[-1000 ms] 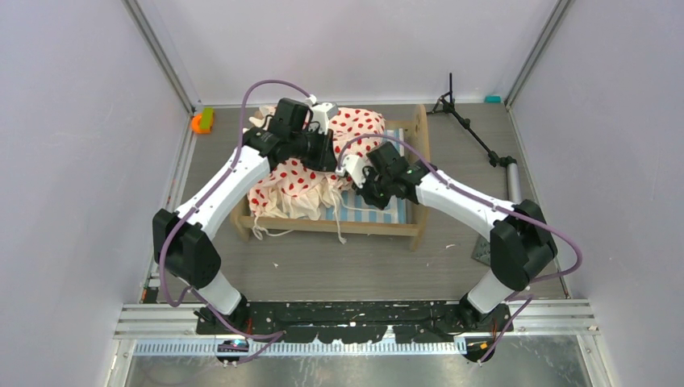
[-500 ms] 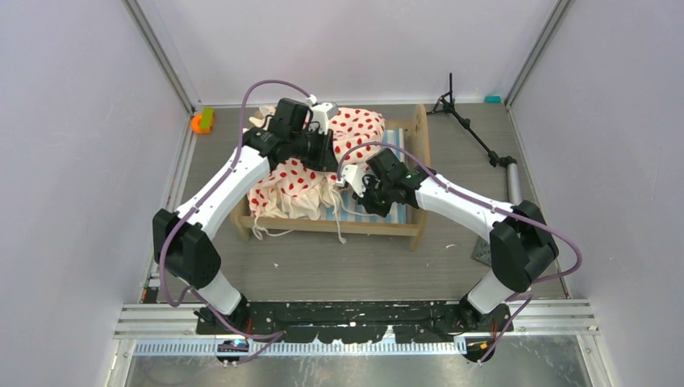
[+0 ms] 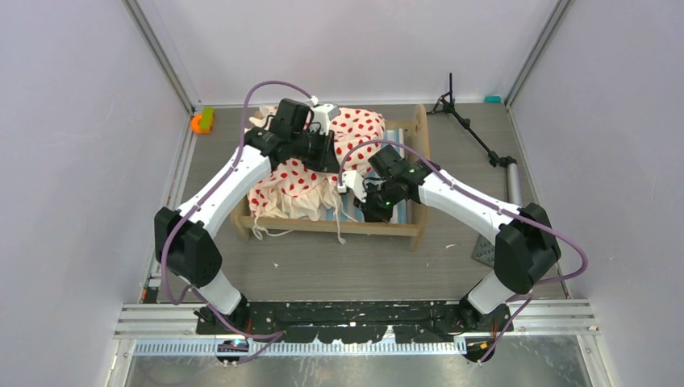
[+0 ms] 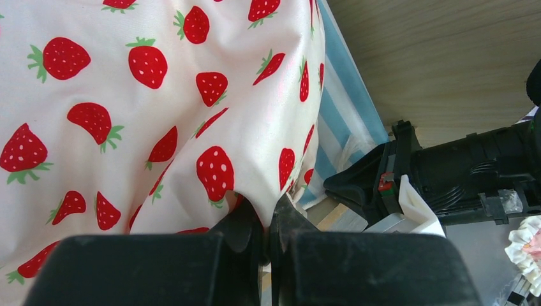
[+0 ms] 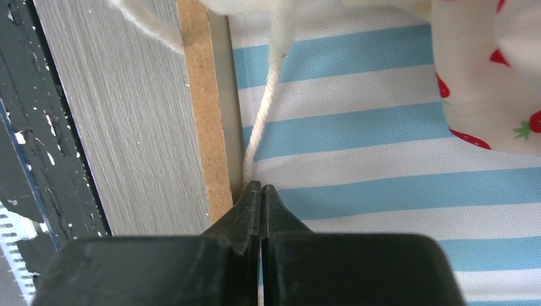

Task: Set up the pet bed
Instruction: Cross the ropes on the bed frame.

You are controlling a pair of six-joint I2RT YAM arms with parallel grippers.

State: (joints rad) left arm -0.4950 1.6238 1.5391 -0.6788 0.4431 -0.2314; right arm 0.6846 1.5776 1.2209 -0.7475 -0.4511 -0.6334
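Pet bed (image 3: 367,228) sits far-centre on the bench (image 3: 363,270), long axis running left-right, and the rounded end board (image 3: 419,125) shows at the right end. The left end is buried under the bedding (image 4: 127,95) and the left arm, so I can't make out that board. Left tool (image 4: 266,213) is closed, pinching a fold of the bedding above the striped mattress (image 5: 383,127). Right tool (image 5: 260,190) is closed, with its tips at the seam between mattress and near side rail (image 5: 204,115). A white cord (image 5: 261,118) ends right at the tips; can't tell if it's pinched. There is bare bench in front of the near rail. A tripod stand (image 3: 472,129) lies to the right, with one leg close to the bed.
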